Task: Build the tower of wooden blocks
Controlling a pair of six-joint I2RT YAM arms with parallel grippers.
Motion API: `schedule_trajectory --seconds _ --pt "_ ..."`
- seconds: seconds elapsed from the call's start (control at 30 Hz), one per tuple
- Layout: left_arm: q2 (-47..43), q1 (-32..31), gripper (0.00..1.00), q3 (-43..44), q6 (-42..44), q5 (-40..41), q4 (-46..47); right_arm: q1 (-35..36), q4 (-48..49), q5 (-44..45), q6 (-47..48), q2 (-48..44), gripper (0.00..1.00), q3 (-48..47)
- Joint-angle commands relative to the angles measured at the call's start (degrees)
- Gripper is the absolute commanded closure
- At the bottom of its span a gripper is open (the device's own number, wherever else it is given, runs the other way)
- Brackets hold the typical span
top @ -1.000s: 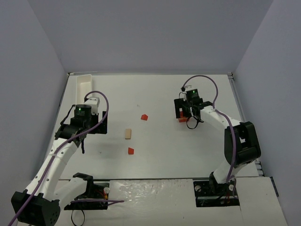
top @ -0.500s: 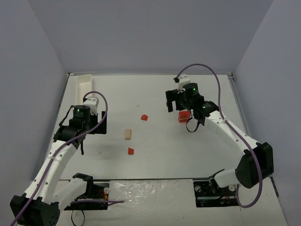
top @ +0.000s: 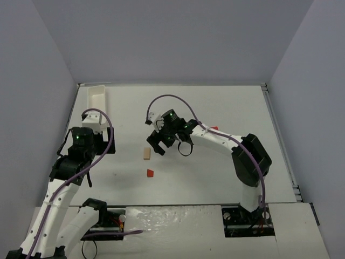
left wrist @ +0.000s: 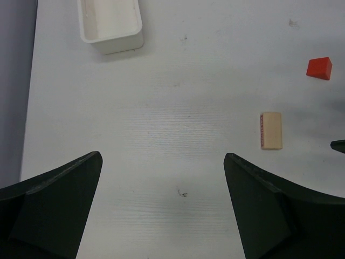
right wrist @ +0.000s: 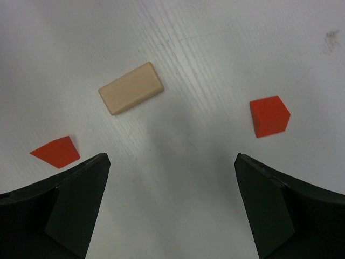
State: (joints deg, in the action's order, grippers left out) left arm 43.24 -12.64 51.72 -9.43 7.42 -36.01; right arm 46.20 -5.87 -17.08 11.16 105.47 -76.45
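From above, the wood block tower (top: 214,128) shows only as a sliver of red past the right arm (top: 226,141), right of the middle of the table (top: 226,178). Its build and lean cannot be told. The right gripper (top: 158,144) hangs just beside the pale tan oblong wooden block (top: 146,154), which lies flat with its long axis running from near edge to far edge. A small red wooden wedge (top: 150,173) lies closer to the near edge. A long white rectangular tray (top: 97,96) sits in the far left corner.

At the left wrist, the left gripper (left wrist: 161,178) has its jaws spread wide and empty over the table. The tan block lies ahead to the right, and a red wooden cube (left wrist: 319,67) lies beyond it.

At the right wrist, the jaws are parted and hold nothing. The tan block lies slantwise ahead, with the wedge to the left and the cube to the right.
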Motion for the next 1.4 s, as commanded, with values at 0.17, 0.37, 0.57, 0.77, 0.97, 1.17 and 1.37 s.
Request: schedule_trajectory --seconds 0.17,0.37,0.57,0.77,0.97,1.17,1.37 --pt "2.0 0.1 0.05 0.5 0.0 1.1 3.1 4.6 0.0 -3.1 7.2 9.8 0.0 -11.4" --pt "2.6 0.1 0.05 0.6 0.0 0.8 3.1 6.6 -1.4 -1.6 9.5 13.7 0.02 -14.5" --pt "3.1 0.1 0.05 0.6 0.2 0.6 3.1 7.8 -2.0 1.0 11.1 16.0 0.12 -16.0" --pt "3.6 0.1 0.05 0.7 0.2 0.2 3.1 8.1 -2.0 3.7 11.5 17.1 0.19 -16.6" --pt "3.7 0.1 0.05 0.7 0.3 0.0 3.1 8.1 -1.9 4.4 11.8 17.7 0.26 -16.9" --pt "4.0 0.1 0.05 0.7 0.4 -0.4 3.1 8.0 -1.9 4.3 11.9 17.7 0.28 -16.8" --pt "4.1 0.1 0.05 0.7 0.3 -0.7 3.1 8.0 -1.9 4.3 11.9 17.8 0.35 -17.1"
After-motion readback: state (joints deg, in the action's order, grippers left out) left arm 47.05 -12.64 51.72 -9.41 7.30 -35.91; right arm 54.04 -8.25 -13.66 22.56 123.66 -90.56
